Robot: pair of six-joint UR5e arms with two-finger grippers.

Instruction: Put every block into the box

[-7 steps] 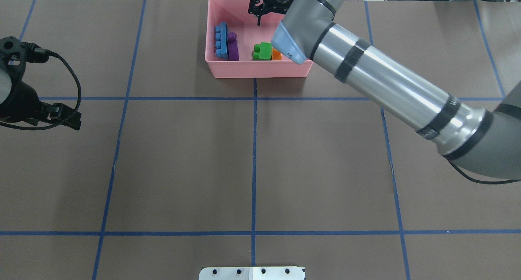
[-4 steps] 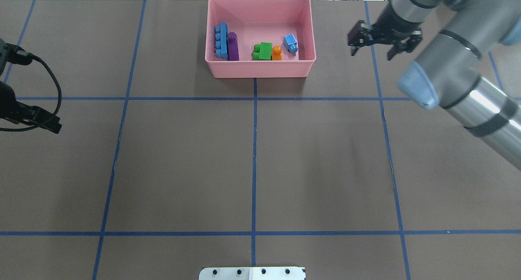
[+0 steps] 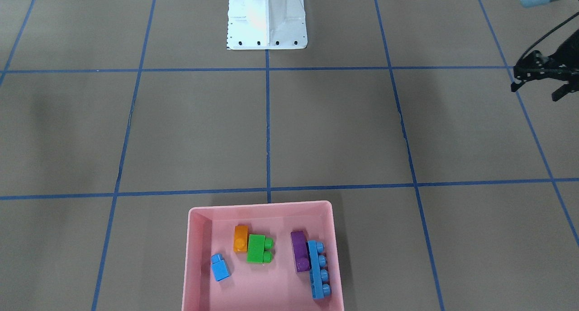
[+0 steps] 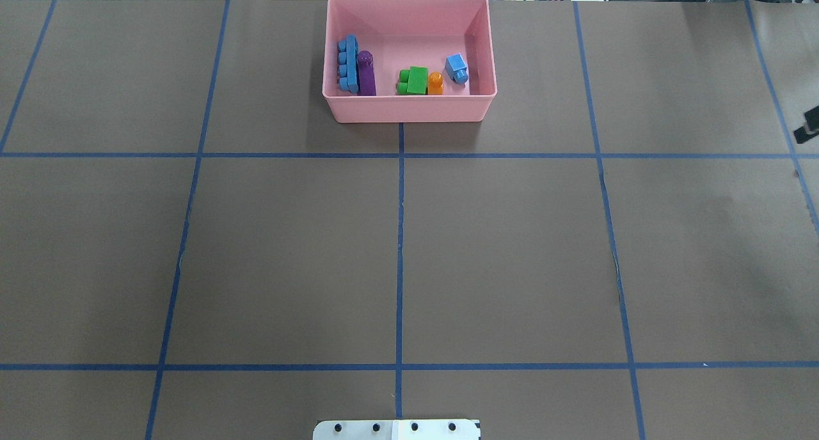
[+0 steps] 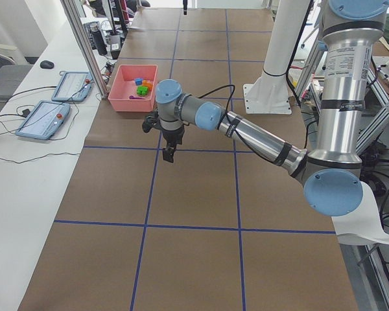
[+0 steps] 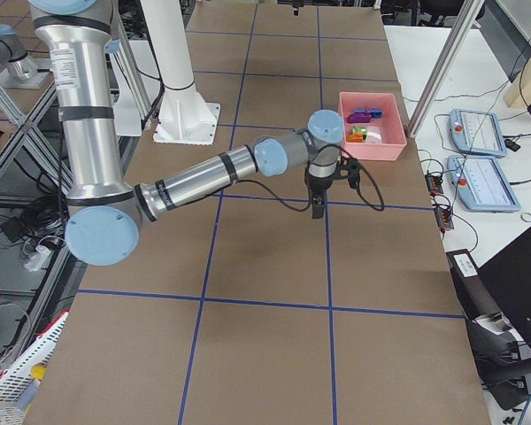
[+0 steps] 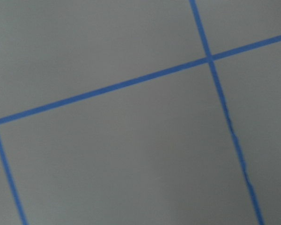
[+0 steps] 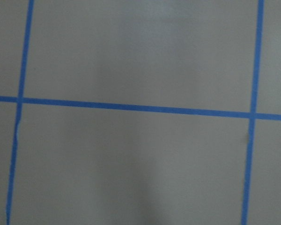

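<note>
Pink box [image 4: 409, 110] sits mid far edge w/ all five glossy studded bricks inside: long blue brick [image 4: 347, 64] against purple brick [image 4: 366, 73] by its left wall, green brick [image 4: 416, 80] against orange brick [image 4: 435, 83], small blue brick [image 4: 457, 67] toward the right wall. My left claw [image 3: 535, 93] hangs spread over the table's left part. My right claw [image 6: 317, 205]: can't tell if it's spread or pressed together.

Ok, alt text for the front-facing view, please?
A pink box at the bottom edge holds five blocks: orange beside green, small blue apart, purple alongside long blue. The white robot base stands at top; the left pincer hangs open at the right edge.
</note>
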